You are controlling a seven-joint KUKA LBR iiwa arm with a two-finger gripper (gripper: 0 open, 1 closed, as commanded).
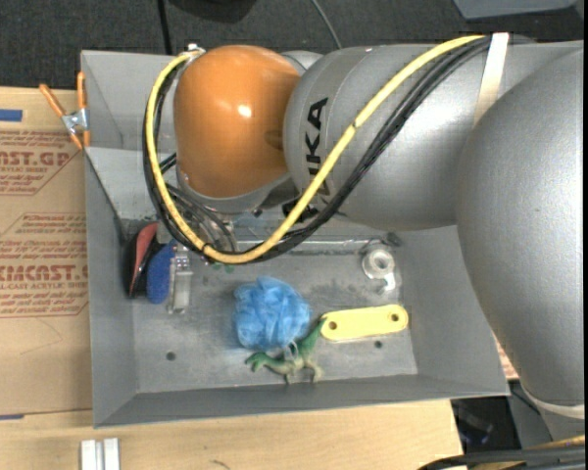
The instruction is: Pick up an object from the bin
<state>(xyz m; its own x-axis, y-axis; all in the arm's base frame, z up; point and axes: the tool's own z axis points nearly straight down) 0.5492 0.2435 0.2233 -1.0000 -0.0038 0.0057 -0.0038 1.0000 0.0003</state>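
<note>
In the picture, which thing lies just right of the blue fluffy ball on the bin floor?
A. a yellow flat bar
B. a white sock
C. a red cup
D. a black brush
A: the yellow flat bar lies close beside the blue fluffy ball, on its right side in the camera view.

1. The bin (118,360) is plain grey metal, its floor scuffed paler in patches
2. The arm (451,145) is silver-grey with black lettering
3. Its wrist cover (230,120) is glossy orange
4. The cables (372,116) are yellow and black
5. The fluffy ball (271,313) is light blue
6. The flat tag (365,323) is yellow with small dark dots
7. The toy figure (289,360) is green
8. The rounded piece (159,274) is deep blue, and the curved piece (140,253) beside it is red and black
9. The ring (378,262) is silvery white
</note>
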